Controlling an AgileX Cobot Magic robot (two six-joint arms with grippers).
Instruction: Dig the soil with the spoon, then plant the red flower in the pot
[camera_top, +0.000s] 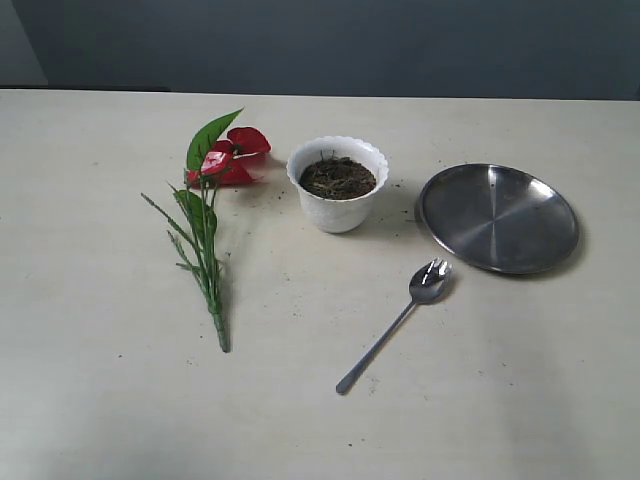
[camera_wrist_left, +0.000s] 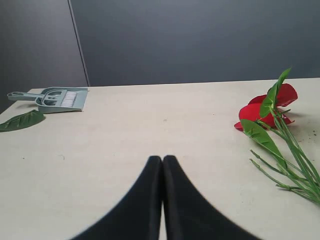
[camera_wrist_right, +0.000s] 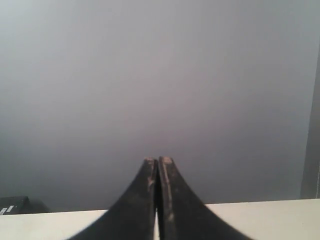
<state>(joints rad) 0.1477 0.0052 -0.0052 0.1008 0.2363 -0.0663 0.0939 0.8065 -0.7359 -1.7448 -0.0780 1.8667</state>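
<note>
Left hand (camera_wrist_left: 162, 159) sitting clenched and empty over the bench (camera_wrist_left: 125, 140), red flower (camera_wrist_left: 267, 112) lying off to its side; right hand (camera_wrist_right: 158, 161) likewise pressing closed on nothing, facing a grey wall, no task item near.

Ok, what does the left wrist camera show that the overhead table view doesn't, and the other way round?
Only the left wrist view shows the left gripper, its black fingers pressed together with nothing between them, plus a grey-green dustpan and brush and a loose green leaf lying on the table. Only the exterior view shows the white pot filled with soil, the spoon lying near it, and the round steel plate. Both show the red flower lying flat on the pale table.
</note>
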